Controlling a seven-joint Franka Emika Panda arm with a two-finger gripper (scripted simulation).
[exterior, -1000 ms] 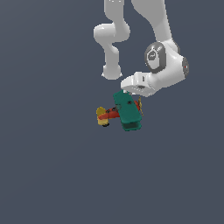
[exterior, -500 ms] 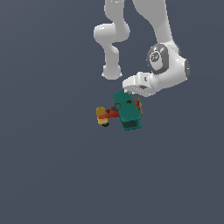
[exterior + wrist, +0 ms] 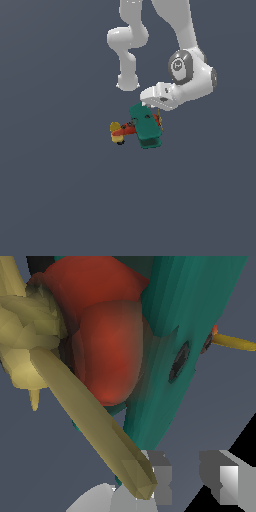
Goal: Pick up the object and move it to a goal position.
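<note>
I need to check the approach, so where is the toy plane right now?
The toy plane sits near the middle of the exterior view, directly below the gripper, its yellow tail pointing to that view's left. In the wrist view it fills most of the picture.

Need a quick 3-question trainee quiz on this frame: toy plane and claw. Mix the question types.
1. True or false: in the exterior view the toy biplane lies directly below the white wrist housing.
2. Multiple choice: the biplane's wings are A) teal-green B) blue C) white.
3. Fill in: in the wrist view, the long yellow propeller blade reaches down toward one grey claw ____.

Key: 1 true. 2 A. 3 finger.
</note>
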